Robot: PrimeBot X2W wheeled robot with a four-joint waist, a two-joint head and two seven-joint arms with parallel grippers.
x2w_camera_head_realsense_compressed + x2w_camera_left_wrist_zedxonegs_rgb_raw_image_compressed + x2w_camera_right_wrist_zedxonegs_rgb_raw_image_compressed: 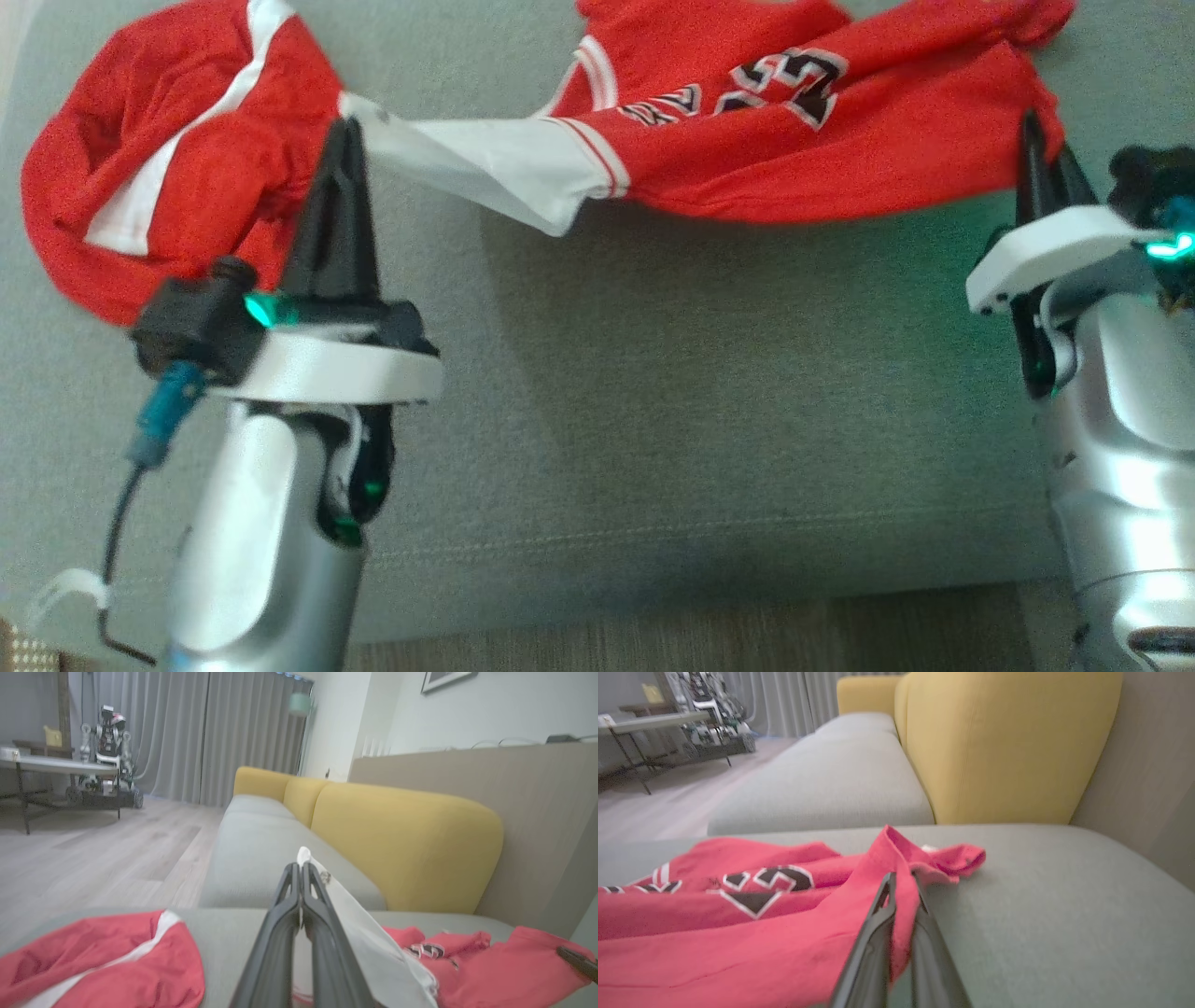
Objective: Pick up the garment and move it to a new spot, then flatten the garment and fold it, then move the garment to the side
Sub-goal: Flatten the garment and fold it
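Note:
The garment [766, 140] is a red jersey with white trim and black numbers, stretched and bunched across the grey sofa seat [653, 401]. My left gripper [347, 126] is shut on its white panel, which hangs behind the right finger in the left wrist view [300, 870]. My right gripper [1032, 121] is shut on the red edge at the far right; the right wrist view shows red cloth pinched between the fingers [903, 877]. A crumpled red part [177, 159] lies left of the left gripper.
Yellow back cushions [402, 844] rise behind the seat. The sofa's front edge and wood floor [691, 635] run along the bottom of the head view. Across the room stand a table [56, 765] and another robot [107, 742].

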